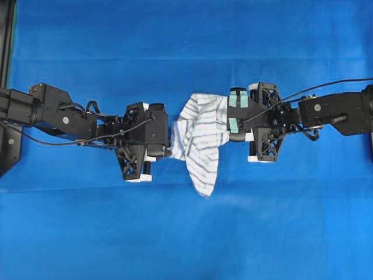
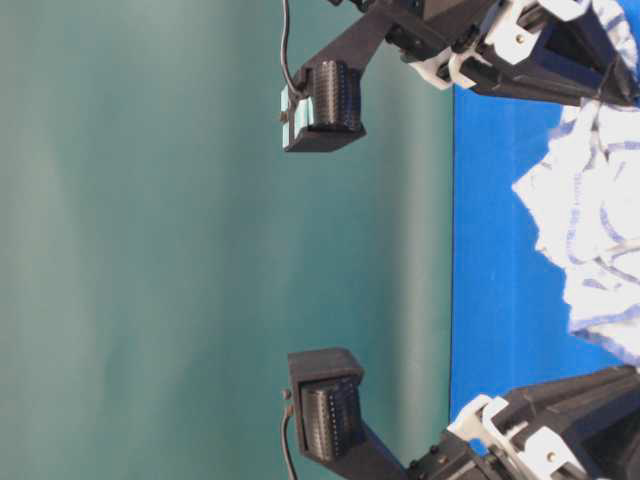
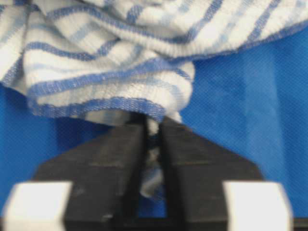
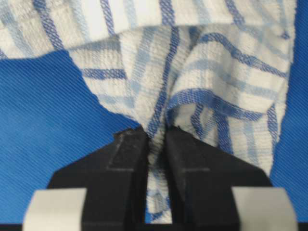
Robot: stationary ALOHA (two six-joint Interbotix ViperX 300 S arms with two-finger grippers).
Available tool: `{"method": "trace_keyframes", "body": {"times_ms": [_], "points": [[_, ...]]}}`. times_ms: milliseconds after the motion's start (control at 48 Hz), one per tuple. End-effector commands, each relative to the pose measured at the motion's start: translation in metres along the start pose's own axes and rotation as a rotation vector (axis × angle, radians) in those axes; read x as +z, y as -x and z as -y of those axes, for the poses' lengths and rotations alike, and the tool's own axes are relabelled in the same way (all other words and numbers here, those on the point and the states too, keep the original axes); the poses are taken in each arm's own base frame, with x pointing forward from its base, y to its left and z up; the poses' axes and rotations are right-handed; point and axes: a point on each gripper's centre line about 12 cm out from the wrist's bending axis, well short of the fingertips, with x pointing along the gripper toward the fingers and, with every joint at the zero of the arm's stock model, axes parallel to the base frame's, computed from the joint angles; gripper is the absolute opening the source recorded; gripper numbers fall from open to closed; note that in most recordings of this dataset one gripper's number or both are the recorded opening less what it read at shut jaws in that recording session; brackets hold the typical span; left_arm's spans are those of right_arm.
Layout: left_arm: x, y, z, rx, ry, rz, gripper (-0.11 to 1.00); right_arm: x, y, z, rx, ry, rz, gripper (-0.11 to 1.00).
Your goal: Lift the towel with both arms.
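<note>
The white towel (image 1: 198, 137) with blue and grey stripes is bunched up between the two arms at the middle of the blue table cloth (image 1: 186, 233). One corner (image 1: 204, 186) trails toward the front. My left gripper (image 1: 169, 150) pinches the towel's left edge. In the left wrist view the gripper (image 3: 154, 124) is shut, with a fold of towel (image 3: 110, 57) squeezed between its black fingers. My right gripper (image 1: 229, 119) holds the right edge. Up close the gripper (image 4: 156, 132) is shut on a gathered ridge of towel (image 4: 192, 72). The table-level view shows the towel (image 2: 590, 230) crumpled between both arms.
The blue table cloth (image 2: 500, 250) covers the whole work surface. A black frame post (image 1: 6, 35) stands at the far left edge. In the table-level view a green backdrop (image 2: 150, 250) stands behind the table, and two black camera housings (image 2: 325, 100) (image 2: 325, 410) jut from the arms.
</note>
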Motion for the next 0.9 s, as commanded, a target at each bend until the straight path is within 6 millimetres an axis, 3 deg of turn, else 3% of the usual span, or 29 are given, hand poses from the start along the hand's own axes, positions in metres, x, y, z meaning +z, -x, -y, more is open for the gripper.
{"method": "trace_keyframes", "body": {"times_ms": [0,146,271,875], "points": [[0.007,0.008,0.0,-0.001,0.0,0.006,0.04,0.006,0.003,0.002,-0.004,-0.005,0.017,0.13],[0.018,0.022,-0.002,0.001,0.006,0.009,0.02,0.014,0.014,0.003,-0.009,-0.005,0.043,0.13],[0.04,0.05,-0.006,0.008,0.018,0.037,0.02,0.027,0.036,0.007,-0.028,-0.011,0.071,0.13],[0.142,0.224,-0.024,0.048,0.046,0.269,0.02,0.109,0.219,0.029,-0.15,-0.015,0.27,0.13]]}}
